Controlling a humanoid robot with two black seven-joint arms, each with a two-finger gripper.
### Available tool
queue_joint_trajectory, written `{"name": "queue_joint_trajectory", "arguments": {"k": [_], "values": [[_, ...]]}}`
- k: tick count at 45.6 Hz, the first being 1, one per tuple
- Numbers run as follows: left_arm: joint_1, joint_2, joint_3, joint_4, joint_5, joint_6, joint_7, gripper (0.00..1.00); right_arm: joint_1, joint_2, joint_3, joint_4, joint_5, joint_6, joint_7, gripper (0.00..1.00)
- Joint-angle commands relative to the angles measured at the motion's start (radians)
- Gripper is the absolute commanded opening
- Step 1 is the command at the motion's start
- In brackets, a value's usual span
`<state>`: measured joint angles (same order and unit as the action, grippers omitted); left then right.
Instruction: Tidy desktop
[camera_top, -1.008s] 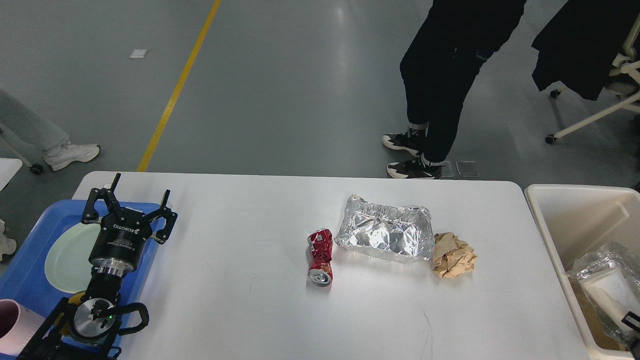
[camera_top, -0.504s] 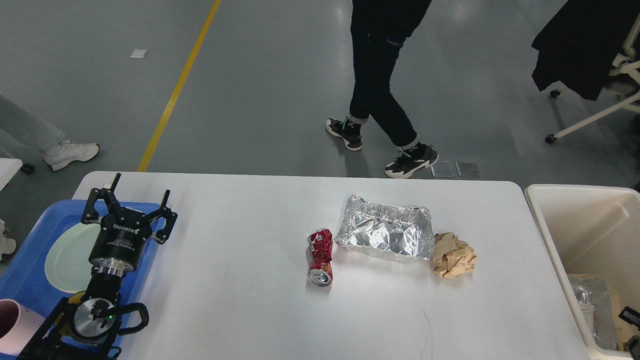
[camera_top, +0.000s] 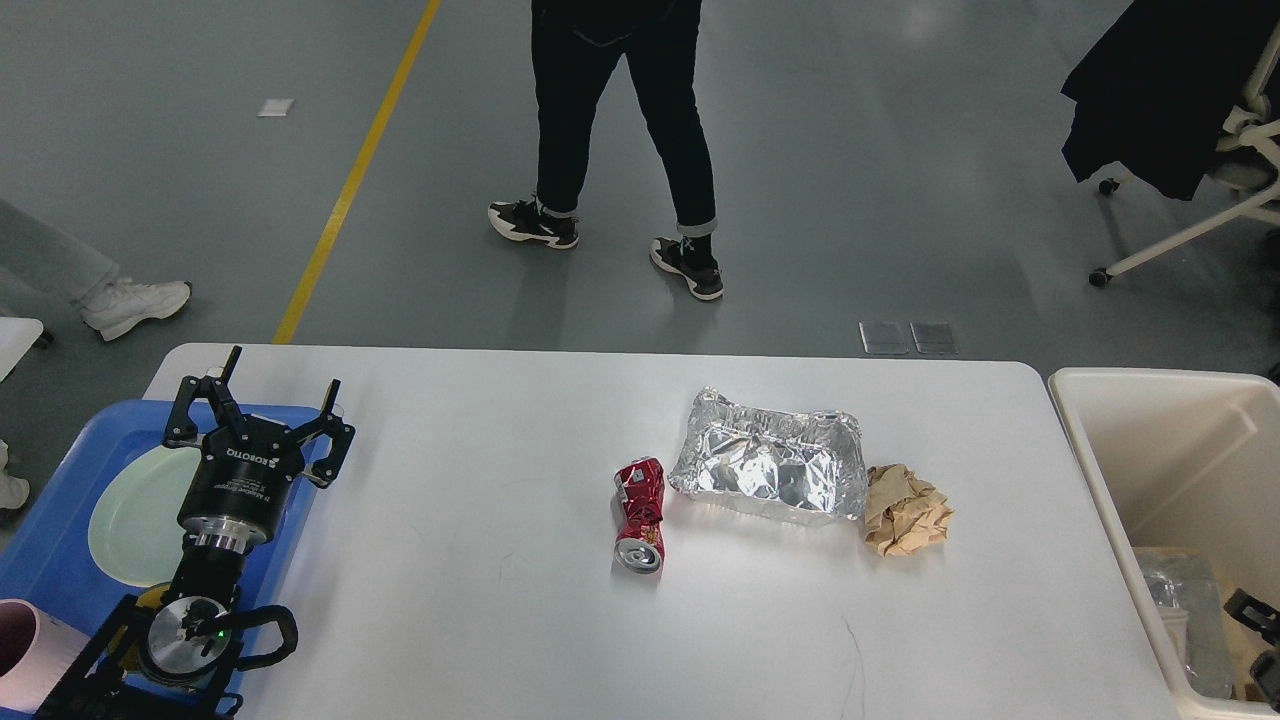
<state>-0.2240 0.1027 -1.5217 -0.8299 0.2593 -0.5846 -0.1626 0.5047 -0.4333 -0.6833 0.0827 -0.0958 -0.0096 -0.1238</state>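
Note:
The white desktop (camera_top: 480, 620) holds a crushed red can (camera_top: 640, 515), a crumpled foil tray (camera_top: 770, 467) just right of it, and a ball of brown paper (camera_top: 905, 510) touching the foil tray's right end. My left gripper (camera_top: 265, 400) is open and empty, hovering over the right edge of the blue tray (camera_top: 45, 560) at the table's left end. Only small black parts of my right gripper (camera_top: 1258, 640) show at the bottom right, over the cream bin (camera_top: 1130, 420); its fingers cannot be told apart.
The blue tray holds a pale green plate (camera_top: 125, 515) and a pink cup (camera_top: 18, 650). Foil and plastic rubbish (camera_top: 1185, 620) lies in the cream bin. A person (camera_top: 620, 120) walks on the floor behind the table. An office chair (camera_top: 1200, 200) stands at the back right.
The foil and plastic rubbish that stood high in the bin now lies lower in it. The person behind the table has walked to the left. My left arm has not moved.

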Motion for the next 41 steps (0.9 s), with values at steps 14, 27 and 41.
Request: {"name": "queue_joint_trajectory", "arguments": {"k": [14, 27, 41], "values": [[0.0, -0.001, 0.0, 0.0, 0.0, 0.0, 0.0, 0.96, 0.751, -0.232, -0.41, 0.845, -0.139, 0.036, -0.103, 1.0], [0.0, 0.0, 0.0, 0.0, 0.0, 0.0, 0.0, 0.96, 1.363, -0.045, -0.703, 1.24, -0.133, 0.357, -0.129, 1.0], [0.0, 0.0, 0.0, 0.002, 0.0, 0.0, 0.0, 0.96, 1.808, 0.136, -0.578, 1.428, -0.11, 0.772, -0.126, 1.0]]}}
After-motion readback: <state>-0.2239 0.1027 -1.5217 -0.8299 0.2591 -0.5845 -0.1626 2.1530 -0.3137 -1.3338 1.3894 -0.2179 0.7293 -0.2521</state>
